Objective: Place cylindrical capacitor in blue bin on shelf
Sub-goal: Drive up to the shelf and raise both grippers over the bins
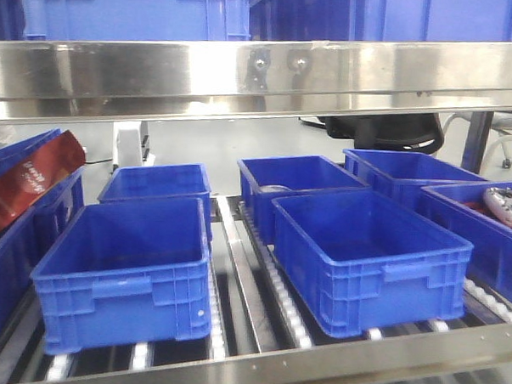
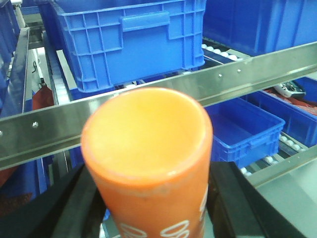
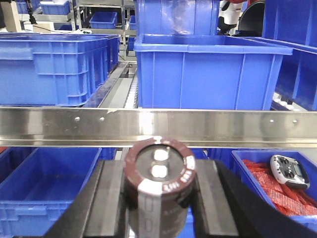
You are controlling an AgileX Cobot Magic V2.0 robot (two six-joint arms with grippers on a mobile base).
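The cylindrical capacitor (image 3: 158, 174), dark brown with a pale grey stripe and two silvery terminals on top, stands upright between the black fingers (image 3: 117, 198) of my right gripper (image 3: 159, 184), which is shut on it. It is held in front of the shelf's steel rail (image 3: 223, 127), level with blue bins (image 3: 44, 183) below. My left gripper (image 2: 148, 201) is shut on an orange cylinder (image 2: 147, 148) before the same rail (image 2: 257, 69). In the front view the shelf (image 1: 261, 73) carries blue bins (image 1: 123, 309) (image 1: 379, 287); neither gripper shows there.
A red bag (image 1: 31, 178) lies in the far-left bin. A white controller (image 1: 509, 206) (image 3: 290, 171) rests on red packets in the right-hand bin. More bins (image 1: 158, 188) (image 1: 295, 178) sit behind on roller tracks (image 1: 277, 286). Upper-level bins (image 3: 208, 69) stand above the rail.
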